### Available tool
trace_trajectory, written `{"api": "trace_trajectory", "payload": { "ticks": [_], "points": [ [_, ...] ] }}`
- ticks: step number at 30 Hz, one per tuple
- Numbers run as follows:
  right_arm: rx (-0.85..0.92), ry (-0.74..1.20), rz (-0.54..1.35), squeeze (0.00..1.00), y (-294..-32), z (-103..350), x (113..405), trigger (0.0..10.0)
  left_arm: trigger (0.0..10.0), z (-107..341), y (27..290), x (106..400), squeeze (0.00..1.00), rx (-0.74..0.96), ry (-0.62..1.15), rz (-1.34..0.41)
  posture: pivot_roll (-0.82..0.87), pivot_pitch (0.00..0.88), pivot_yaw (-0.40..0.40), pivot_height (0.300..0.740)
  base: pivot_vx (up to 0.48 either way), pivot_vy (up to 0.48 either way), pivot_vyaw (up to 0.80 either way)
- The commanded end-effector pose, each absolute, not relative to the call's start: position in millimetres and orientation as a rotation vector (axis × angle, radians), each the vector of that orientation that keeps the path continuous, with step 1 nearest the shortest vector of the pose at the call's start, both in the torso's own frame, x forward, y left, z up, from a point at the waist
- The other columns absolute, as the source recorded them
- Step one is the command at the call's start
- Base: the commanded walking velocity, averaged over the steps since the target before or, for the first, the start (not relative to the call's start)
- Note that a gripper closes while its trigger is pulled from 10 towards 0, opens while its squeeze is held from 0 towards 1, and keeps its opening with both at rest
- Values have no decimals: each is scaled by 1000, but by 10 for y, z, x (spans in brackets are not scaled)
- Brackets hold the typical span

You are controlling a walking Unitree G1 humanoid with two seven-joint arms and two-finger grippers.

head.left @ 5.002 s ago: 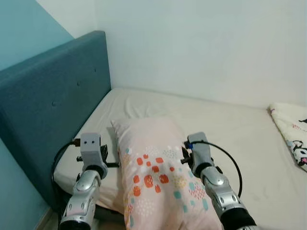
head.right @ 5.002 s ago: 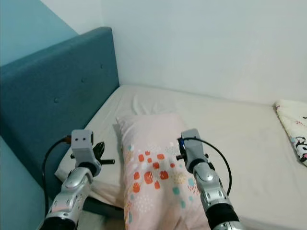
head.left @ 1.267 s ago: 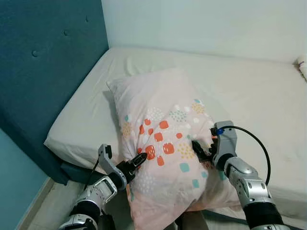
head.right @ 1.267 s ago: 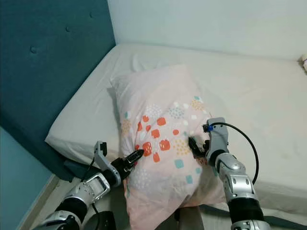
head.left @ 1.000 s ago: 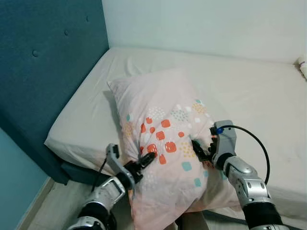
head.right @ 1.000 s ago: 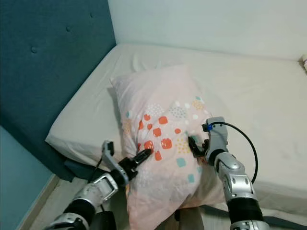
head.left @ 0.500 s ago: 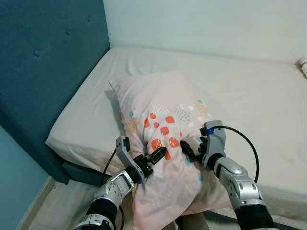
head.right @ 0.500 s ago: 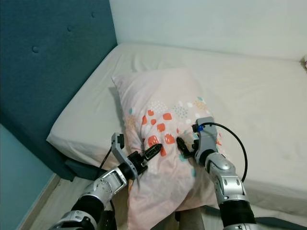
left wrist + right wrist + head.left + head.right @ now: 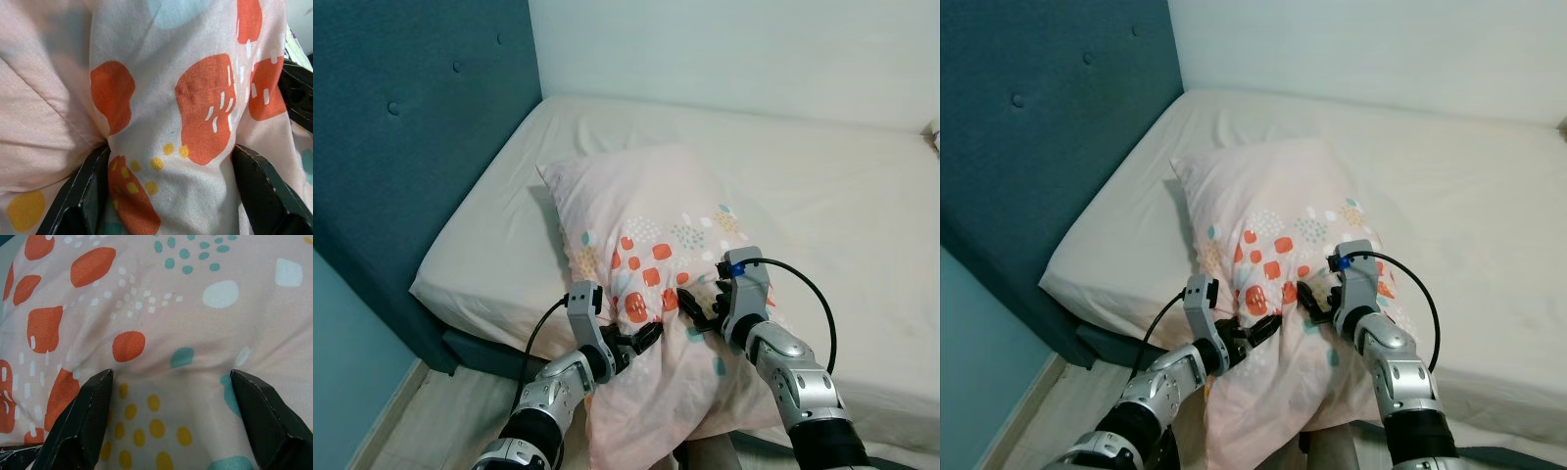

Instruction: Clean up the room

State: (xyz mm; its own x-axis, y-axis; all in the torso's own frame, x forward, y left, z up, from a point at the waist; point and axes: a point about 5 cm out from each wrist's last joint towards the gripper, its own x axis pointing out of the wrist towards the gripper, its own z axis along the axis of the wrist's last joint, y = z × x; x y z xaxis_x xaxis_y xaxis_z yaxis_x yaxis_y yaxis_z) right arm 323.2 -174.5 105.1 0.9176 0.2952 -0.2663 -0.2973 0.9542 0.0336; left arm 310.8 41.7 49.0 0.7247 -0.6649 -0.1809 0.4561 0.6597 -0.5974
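A pale pink pillow (image 9: 646,206) with orange, teal and yellow patches lies on the bed near its head end. Its lower part hangs over the near edge. My left gripper (image 9: 644,338) pushes into the pillow's lower left side, and my right gripper (image 9: 693,311) presses in from the right, close to it. The cloth is bunched up between the two. In the left wrist view the fingers (image 9: 83,196) stand wide apart with creased pillow cloth between them. In the right wrist view the fingers (image 9: 83,426) are also spread, resting against the pillow's surface.
The bed's cream mattress (image 9: 822,196) stretches away to the right. A teal padded headboard (image 9: 411,147) rises on the left, and a white wall stands behind. A strip of floor (image 9: 401,441) shows at lower left. A patterned blanket's edge (image 9: 934,137) peeks in at far right.
Both grippers have closed in on each other across the pillow's lower part. The left one pushed further in from the left, and the cloth between them has bunched up more.
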Motion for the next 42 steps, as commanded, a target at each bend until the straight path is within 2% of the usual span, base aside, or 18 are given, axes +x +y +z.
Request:
{"api": "trace_trajectory", "payload": {
  "ticks": [1,3,4,5,6,27,34,36,39,40,41,42],
  "points": [
    [7,311,331,1000,-1676,975,3208,10000,0,618,37,3092,1000,-554,428,-755,-68,149,-4,580,0,0,0],
    [2,310,326,1000,-1680,977,3211,10000,0,622,47,3097,1000,-556,426,-753,-68,148,-4,580,0,0,0],
    [-4,310,320,714,-1690,977,3213,10000,0,627,58,3104,847,-559,424,-750,-68,149,-3,580,0,0,0],
    [-9,310,315,0,-1700,976,3213,10000,0,630,66,3108,63,-562,423,-748,-68,149,-2,580,0,0,0],
    [-11,310,310,0,-1709,976,3212,10000,0,629,73,3110,0,-568,423,-746,-68,147,-1,580,0,0,0],
    [-9,301,287,0,-1731,986,3228,10000,0,614,121,3110,0,-616,412,-744,-64,141,4,580,0,0,0],
    [24,184,232,0,-1794,1159,3301,10000,0,668,287,3215,0,-618,353,-661,-61,130,4,580,0,0,0],
    [36,84,160,0,-1902,1318,3363,10000,0,780,533,3379,0,-592,284,-562,-58,113,5,580,0,0,0],
    [34,49,124,0,-1959,1375,3384,10000,0,852,661,3455,0,-562,244,-522,-58,113,5,580,0,0,0],
    [32,-5,68,0,-2068,1464,3409,10000,0,1067,979,3625,0,-523,143,-440,-52,103,6,580,0,0,0],
    [32,-5,68,0,-2068,1464,3409,10000,0,1067,979,3625,0,-523,143,-440,-52,103,6,580,0,0,0],
    [31,-35,33,0,-2141,1516,3417,10000,0,1283,1254,3743,0,-512,53,-378,-48,98,7,580,0,0,0]
  ]
}}
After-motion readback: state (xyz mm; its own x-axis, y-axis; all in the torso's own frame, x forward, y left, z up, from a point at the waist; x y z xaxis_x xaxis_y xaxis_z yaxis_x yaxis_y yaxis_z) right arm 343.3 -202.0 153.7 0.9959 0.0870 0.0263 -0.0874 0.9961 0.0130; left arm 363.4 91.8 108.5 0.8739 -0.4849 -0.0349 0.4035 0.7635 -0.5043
